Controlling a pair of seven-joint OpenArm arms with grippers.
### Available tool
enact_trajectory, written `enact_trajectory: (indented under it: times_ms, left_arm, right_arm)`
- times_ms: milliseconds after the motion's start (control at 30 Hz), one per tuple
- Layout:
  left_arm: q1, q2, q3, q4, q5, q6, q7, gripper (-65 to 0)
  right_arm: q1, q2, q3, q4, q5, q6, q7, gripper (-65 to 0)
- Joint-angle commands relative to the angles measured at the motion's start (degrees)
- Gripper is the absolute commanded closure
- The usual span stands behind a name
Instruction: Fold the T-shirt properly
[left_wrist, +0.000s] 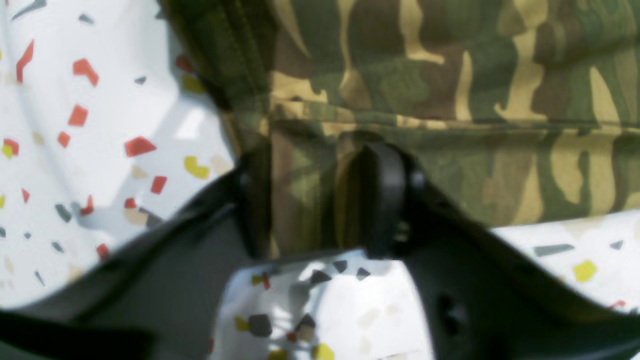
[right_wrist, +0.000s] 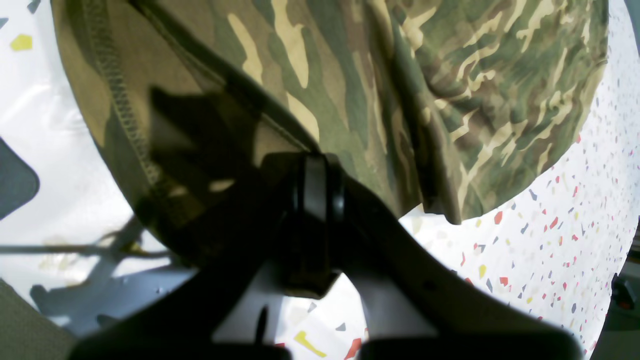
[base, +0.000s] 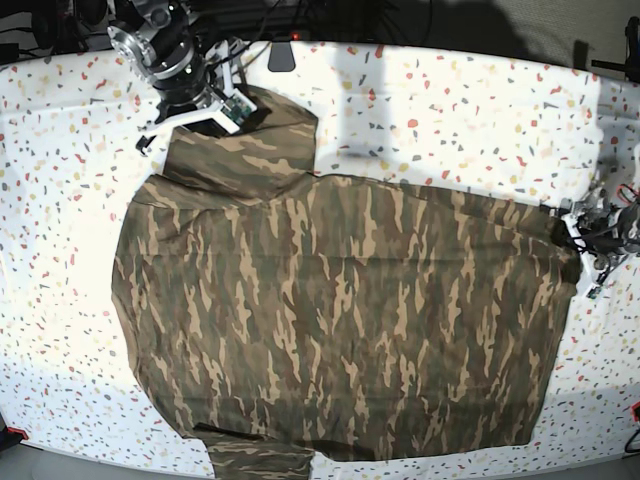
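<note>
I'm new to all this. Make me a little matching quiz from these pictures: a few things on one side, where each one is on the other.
Things:
1. T-shirt
2. left end effector
3. right end effector
4. tabletop

Places in the base view:
A. at the shirt's upper-left sleeve
B. speckled white, under everything
C. spread flat across the middle
D. at the shirt's right edge

Pairs: 1-C, 2-D, 3-A, 4-B

White desk (base: 480, 120) speckled with red, yellow and grey flecks, filling the frame edge to edge; dark cables (base: 330, 20) and equipment along the top edge, beyond the desk.
</note>
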Motion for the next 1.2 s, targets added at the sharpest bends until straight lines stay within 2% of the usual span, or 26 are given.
enact_trajectory:
  times_ms: [0, 100, 200, 433, 533, 733, 967, 1033, 1167]
  left_arm:
    - [-1.6, -1.3, -0.7, 0.7, -0.2, 0.0, -0.5, -16.8]
    - [-1.7, -1.4, -0.7, 0.7, -0.2, 0.0, -0.6, -6.7]
    - [-1.7, -1.4, -0.7, 0.7, -0.2, 0.0, -0.6, -3.1]
    - [-1.7, -1.4, -0.7, 0.7, -0.2, 0.0, -0.6, -3.0]
    - [-1.7, -1.6, -0.7, 1.0, -0.2, 0.0, -0.5, 0.0]
    - [-1.7, -1.7, -0.7, 5.7, -0.1, 0.0, 1.6, 0.0]
    - [-1.7, -1.7, -0.7, 13.8, 6.1, 0.0, 2.3, 0.0]
    - [-1.7, -1.7, -0.7, 14.7, 7.5, 1.3, 1.4, 0.0]
    - [-1.7, -1.6, -0.7, 14.7, 12.6, 7.2, -2.3, 0.0]
  right_arm:
    - [0.0, 0.5, 0.2, 1.2, 0.0, -0.7, 0.5, 0.0]
    - [0.0, 0.5, 0.2, 1.2, 0.0, -0.7, 0.5, 0.0]
    - [0.0, 0.5, 0.2, 1.2, 0.0, -0.7, 0.5, 0.0]
    - [0.0, 0.5, 0.2, 1.2, 0.0, -0.7, 0.5, 0.0]
    - [0.2, 0.5, 0.2, 1.2, -0.2, -0.8, 0.5, 0.0]
    - [3.7, 0.5, 0.2, 1.2, -0.3, -1.9, -0.4, 0.0]
    - [8.8, 0.4, 0.2, 1.2, 3.2, -1.9, -0.9, 0.0]
    - [10.7, 0.5, 0.2, 1.2, 4.4, -1.9, -1.0, 0.0]
    - [15.3, 0.5, 0.5, 1.0, 7.5, -1.9, -1.6, 0.0]
